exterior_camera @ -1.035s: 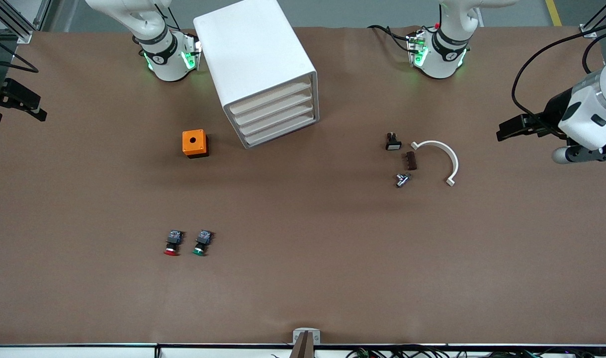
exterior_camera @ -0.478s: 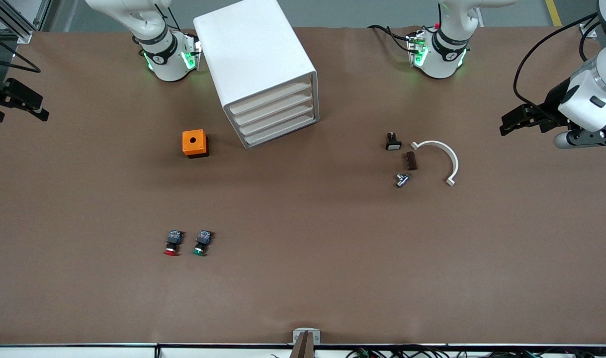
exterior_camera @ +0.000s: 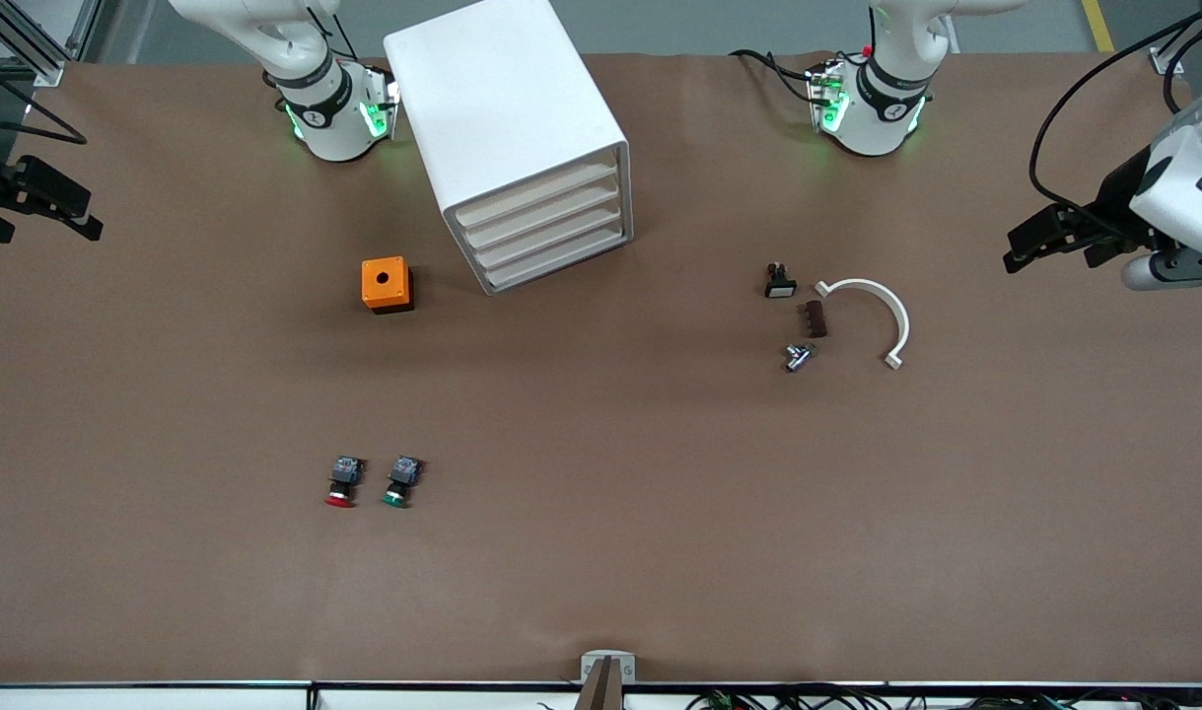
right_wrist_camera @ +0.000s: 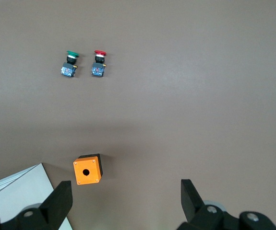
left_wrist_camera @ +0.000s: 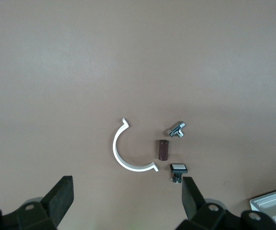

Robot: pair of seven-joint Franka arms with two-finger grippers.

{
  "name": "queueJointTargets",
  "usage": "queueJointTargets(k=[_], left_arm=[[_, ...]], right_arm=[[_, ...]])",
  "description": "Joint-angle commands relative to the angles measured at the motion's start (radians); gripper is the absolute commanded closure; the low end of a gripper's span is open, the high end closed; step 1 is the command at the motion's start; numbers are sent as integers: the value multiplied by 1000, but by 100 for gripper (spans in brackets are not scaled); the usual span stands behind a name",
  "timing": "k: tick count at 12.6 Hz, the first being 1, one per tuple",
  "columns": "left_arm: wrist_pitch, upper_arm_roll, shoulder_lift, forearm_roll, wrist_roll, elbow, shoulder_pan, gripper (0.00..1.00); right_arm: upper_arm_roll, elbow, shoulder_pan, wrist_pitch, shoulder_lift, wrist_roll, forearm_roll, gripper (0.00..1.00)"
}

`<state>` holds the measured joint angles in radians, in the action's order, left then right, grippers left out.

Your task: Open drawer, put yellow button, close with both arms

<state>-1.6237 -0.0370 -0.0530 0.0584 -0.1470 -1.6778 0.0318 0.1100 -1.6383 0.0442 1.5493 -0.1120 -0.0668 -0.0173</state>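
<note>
As the drawer (exterior_camera: 539, 194) stands: shut flush, uppermost of four in the white cabinet (exterior_camera: 507, 108), like the three below it.
Yellow button: I cannot pick it out for certain in any view; whether it is on the worktop (exterior_camera: 660, 473) or lies inside the cabinet I cannot tell.
Left gripper (exterior_camera: 1021, 248): mine, over bare worktop well off from the cabinet toward the left arm's end, fingers (left_wrist_camera: 61, 199) spread apart, holding nothing.
Right gripper (exterior_camera: 78, 212): at the worktop's edge, well off from the cabinet toward the right arm's end, fingers (right_wrist_camera: 60, 201) apart, empty.
Risk, wrong pick: the red-capped button (exterior_camera: 340, 490) and green-capped button (exterior_camera: 396, 486) lie side by side, nearer the camera than the cabinet; taking either for the yellow one would spoil the task.
Risk, cabinet: it sits askew on the worktop and looks light, so a one-sided pull could drag or turn it.
Risk, knock: the orange-yellow box (exterior_camera: 386, 284) just beside the cabinet could be knocked by my reach.
</note>
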Motion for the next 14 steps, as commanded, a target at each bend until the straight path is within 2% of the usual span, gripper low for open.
queueJointTargets(k=[1, 5, 14], left_arm=[[7, -7, -16, -22, 18, 18, -26, 1], [88, -11, -14, -22, 15, 50, -26, 1], [94, -14, -5, -22, 10, 67, -27, 1]], right_arm=[[-1, -28, -6, 3, -28, 16, -10, 0], [0, -28, -6, 5, -28, 15, -7, 0], [0, -40, -4, 8, -31, 16, 7, 0]])
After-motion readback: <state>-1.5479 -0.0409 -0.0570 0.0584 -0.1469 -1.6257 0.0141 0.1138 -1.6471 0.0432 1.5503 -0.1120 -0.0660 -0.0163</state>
